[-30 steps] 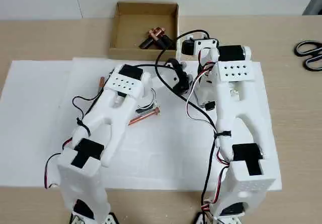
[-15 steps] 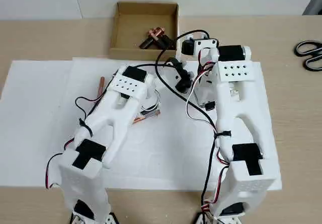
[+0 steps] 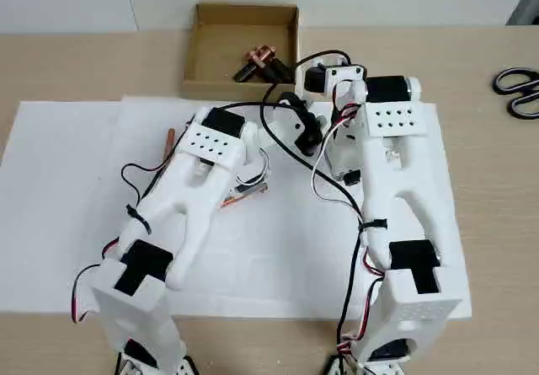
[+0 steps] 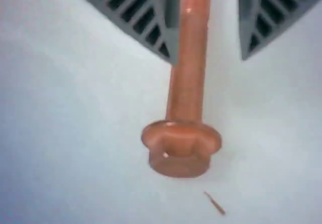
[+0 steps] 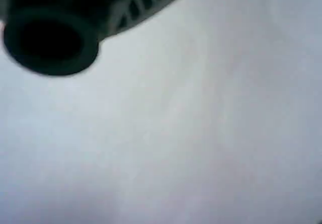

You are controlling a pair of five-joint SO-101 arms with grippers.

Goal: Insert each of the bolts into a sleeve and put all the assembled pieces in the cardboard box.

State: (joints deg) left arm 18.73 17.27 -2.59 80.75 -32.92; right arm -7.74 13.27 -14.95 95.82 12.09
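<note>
A copper bolt (image 4: 187,83) lies on the white sheet (image 3: 278,257), its flanged head (image 4: 181,148) pointing away from my left gripper (image 4: 207,58). The gripper is open and straddles the shaft; one grey finger (image 4: 146,17) touches it and the other stands apart. From above, this bolt (image 3: 245,192) shows just under the left arm's wrist. My right gripper (image 3: 305,132) is shut on a black sleeve (image 5: 50,40), held above the sheet with its open end showing. A second bolt (image 3: 169,139) lies left of the left arm. The cardboard box (image 3: 215,46) at the back holds assembled pieces (image 3: 259,63).
Scissors (image 3: 518,88) lie at the table's far right edge. Black cables (image 3: 278,131) loop between the two arms near the box. The white sheet has free room in front of and left of the arms.
My left arm has shifted slightly, bringing its gripper down around the bolt, which now shows less from above. The right arm with the sleeve has barely moved.
</note>
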